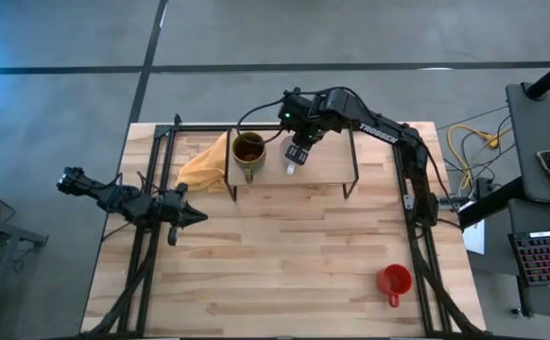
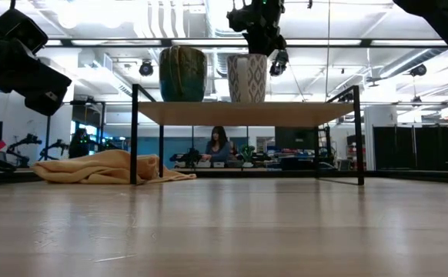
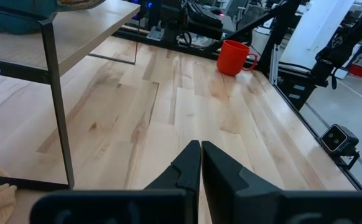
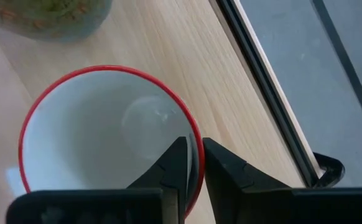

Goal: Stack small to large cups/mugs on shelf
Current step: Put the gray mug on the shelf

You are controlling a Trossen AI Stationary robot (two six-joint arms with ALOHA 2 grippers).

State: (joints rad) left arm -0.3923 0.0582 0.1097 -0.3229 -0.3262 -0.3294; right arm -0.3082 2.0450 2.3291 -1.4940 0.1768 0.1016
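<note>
The light-wood shelf (image 1: 327,165) stands at the table's far side. A brownish-olive mug (image 1: 249,154) and a white mug with a red rim (image 2: 247,78) stand side by side on its board, each on its base. My right gripper (image 4: 194,148) is above the white mug and shut on its rim, partly hiding it in the high view. The red mug (image 1: 395,281) stands on the table near the right front corner; it also shows in the left wrist view (image 3: 234,57). My left gripper (image 1: 188,216) is shut and empty over the table's left part. My right gripper holds the white mug by its red rim (image 4: 192,127), one finger inside the cup and one outside. The fingers come from above, pointing down. The mug stands upright with its base on the shelf board (image 2: 247,112), next to the olive mug.
A yellow cloth (image 1: 204,168) lies on the table by the shelf's left legs, partly under the board. The shelf's thin black legs (image 3: 58,99) stand near my left gripper. Black frame rails run along the table's left and right sides.
</note>
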